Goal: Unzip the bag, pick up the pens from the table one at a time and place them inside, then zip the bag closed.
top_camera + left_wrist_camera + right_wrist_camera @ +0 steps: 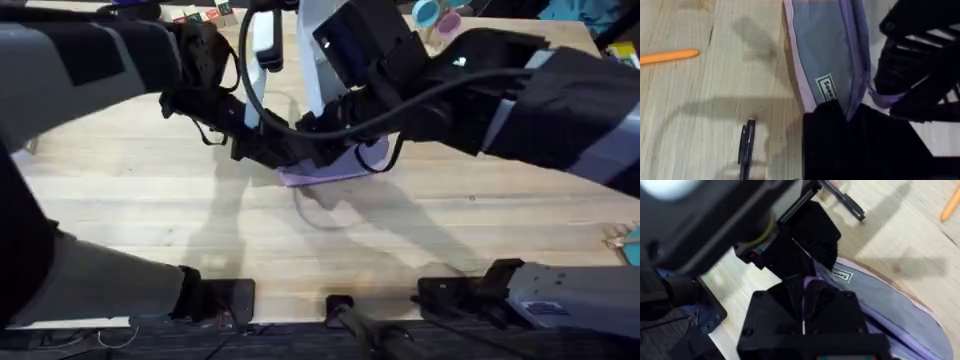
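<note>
Desk: pale wooden plank desk carries the small lavender fabric pouch mid-surface, orange pen nearby.
Left fingers: clamped on the pouch's end.
Right fingers: apparently pinching the zipper tab.
Technique: pull along the zip, left anchoring.

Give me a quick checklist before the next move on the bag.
1. Left gripper at the bag's labelled end: ok.
2. Right gripper at the zipper, purple pull leading to it: ok.
3. Zipper open: cannot tell.
4. Orange pen on the table, apart from the bag: ok.
5. Black pen on the table, apart from the bag: ok.
6. Pens inside the bag: not ok, both lie outside.
</note>
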Tool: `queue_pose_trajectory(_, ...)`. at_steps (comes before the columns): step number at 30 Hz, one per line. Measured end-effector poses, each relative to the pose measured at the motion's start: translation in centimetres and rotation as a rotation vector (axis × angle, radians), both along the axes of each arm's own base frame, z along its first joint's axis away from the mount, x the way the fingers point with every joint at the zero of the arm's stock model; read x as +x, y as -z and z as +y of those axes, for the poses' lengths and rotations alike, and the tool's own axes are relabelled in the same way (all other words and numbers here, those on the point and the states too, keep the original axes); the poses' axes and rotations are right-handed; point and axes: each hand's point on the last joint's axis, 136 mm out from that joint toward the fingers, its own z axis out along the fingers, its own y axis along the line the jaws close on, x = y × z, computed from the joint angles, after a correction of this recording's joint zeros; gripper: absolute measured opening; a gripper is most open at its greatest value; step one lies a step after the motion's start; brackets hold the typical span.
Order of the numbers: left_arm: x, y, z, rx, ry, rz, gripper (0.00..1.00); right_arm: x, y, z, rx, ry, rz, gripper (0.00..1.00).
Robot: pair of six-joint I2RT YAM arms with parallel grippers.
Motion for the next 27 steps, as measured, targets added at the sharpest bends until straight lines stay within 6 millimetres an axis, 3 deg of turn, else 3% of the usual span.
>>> queue_pose_trajectory(2, 0.0, 0.0, 0.0, 0.0, 0.0, -0.001, 0.042, 0.0, 0.0, 0.0, 0.002, 0.001, 0.003, 0.076)
queue_pose_trajectory(6, 0.1, 0.0, -0.1, -0.002, 0.001, -0.008, 0.042, -0.7, -0.2, 0.5, 0.007, -0.026, 0.008, 0.295)
queue_pose_trajectory(11, 0.2, 0.0, -0.1, -0.003, 0.001, -0.01, 0.042, -2.2, -0.1, -1.0, -0.054, -0.047, 0.035, 0.922)
queue_pose_trajectory(12, 0.2, 0.0, -0.1, -0.003, 0.001, -0.011, 0.042, -2.6, -0.3, -1.6, -0.067, -0.054, 0.034, 0.975)
queue_pose_trajectory(19, 0.2, 0.0, -0.1, -0.004, 0.001, -0.01, 0.042, -4.6, -4.1, -5.1, -0.084, -0.073, -0.052, 0.996)
queue_pose_trajectory(27, 0.2, 0.0, -0.1, -0.004, 0.001, -0.01, 0.043, -3.7, -7.4, -8.2, -0.112, 0.014, -0.221, 0.996)
